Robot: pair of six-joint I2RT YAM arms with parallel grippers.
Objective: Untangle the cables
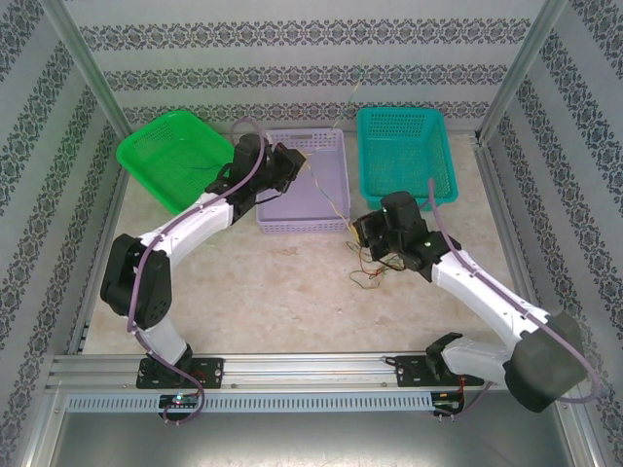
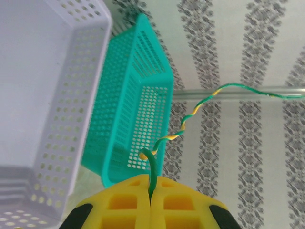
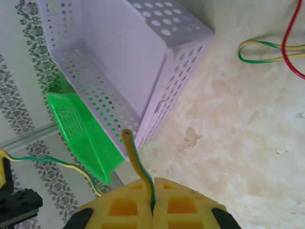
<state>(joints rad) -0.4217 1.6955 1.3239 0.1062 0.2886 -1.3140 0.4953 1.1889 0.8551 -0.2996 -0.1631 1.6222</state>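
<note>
Top external view: table (image 1: 292, 311) with three baskets, left gripper (image 1: 297, 161) and right gripper (image 1: 362, 233) each clamped on a cable.
Along the far edge: green basket (image 1: 165, 156) askew at left, lilac basket (image 1: 316, 199) in the middle, teal basket (image 1: 404, 146) at right. Left wrist view: yellow jaws pressed together on a green-and-yellow twisted cable (image 2: 190, 117) that rises into the air. Right wrist view: jaws pressed tight on a green-yellow cable end (image 3: 136, 157), just beside the lilac basket's near corner. On the table near the right gripper, a loose tangle of cables (image 1: 368, 272), with a red cable (image 3: 291, 43) among them.
</note>
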